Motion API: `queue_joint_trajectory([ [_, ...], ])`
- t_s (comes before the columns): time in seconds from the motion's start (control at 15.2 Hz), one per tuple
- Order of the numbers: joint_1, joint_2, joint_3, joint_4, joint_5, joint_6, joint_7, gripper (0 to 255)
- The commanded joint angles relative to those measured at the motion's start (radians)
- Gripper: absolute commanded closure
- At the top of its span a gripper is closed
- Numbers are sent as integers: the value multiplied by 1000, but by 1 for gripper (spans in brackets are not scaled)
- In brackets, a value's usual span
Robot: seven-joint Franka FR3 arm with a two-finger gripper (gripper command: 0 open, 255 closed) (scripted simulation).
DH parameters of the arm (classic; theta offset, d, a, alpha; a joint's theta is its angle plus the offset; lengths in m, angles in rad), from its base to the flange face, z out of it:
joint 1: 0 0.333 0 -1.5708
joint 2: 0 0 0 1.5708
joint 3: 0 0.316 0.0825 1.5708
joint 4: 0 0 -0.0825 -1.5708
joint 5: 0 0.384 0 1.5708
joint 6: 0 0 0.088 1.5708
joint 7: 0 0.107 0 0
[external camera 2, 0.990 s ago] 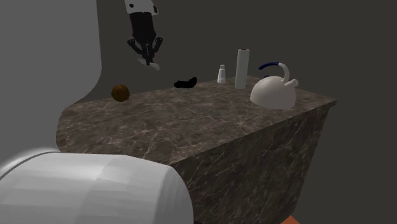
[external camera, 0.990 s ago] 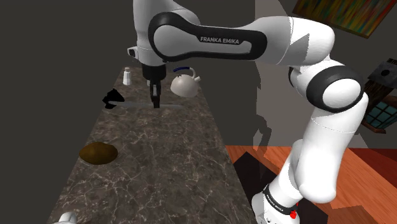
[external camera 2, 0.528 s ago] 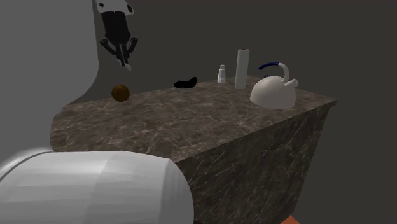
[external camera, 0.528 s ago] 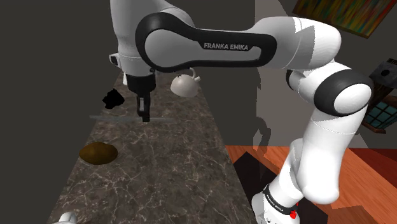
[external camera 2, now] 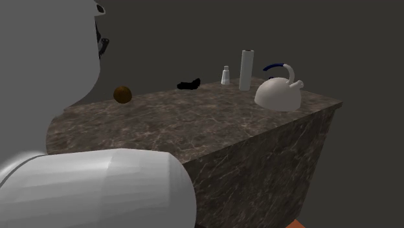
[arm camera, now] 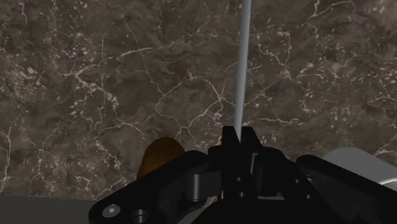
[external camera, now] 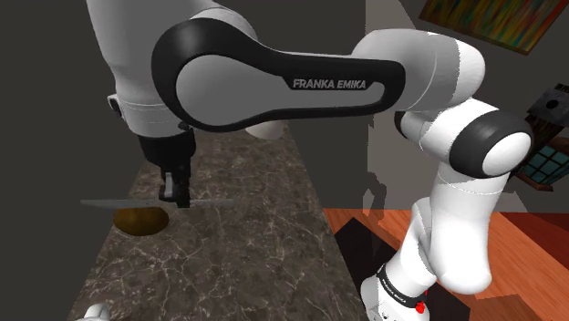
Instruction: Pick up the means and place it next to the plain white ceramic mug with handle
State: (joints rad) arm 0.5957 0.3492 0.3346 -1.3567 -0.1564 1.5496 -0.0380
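My black gripper (external camera: pixel 175 195) is shut on a thin, flat grey strip (external camera: pixel 137 202) and holds it level above the dark marble counter (external camera: pixel 246 246). In the wrist view the strip (arm camera: pixel 243 63) runs straight out from the closed fingertips of the gripper (arm camera: pixel 239 135). A white object, probably the mug (external camera: pixel 94 313), peeks in at the counter's near end in the shoulder view's lower left. A pale rounded shape (arm camera: pixel 356 163) beside the hand may be the same mug; I cannot tell for sure.
A brown round lump (external camera: pixel 137 220) lies off to one side of the gripper, also seen as the brown lump (external camera 2: pixel 122 94). At the far end stand a white kettle (external camera 2: pixel 278 92), a tall cylinder (external camera 2: pixel 246 70), a small shaker (external camera 2: pixel 226 75) and a black object (external camera 2: pixel 189 83).
The gripper has carried the grey strip from the far end near the kettle along the counter toward the near end, and now hangs near the brown lump.
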Motion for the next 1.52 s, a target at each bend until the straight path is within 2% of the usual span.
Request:
queue_joint_trajectory([
  [0.0, 35, 27, 12, 40, -7, -18, 44, 255],
  [0.33, 126, 119, 35, 174, -31, -69, 137, 255],
  [1.45, 100, 108, 30, -74, -31, 166, 152, 255],
])
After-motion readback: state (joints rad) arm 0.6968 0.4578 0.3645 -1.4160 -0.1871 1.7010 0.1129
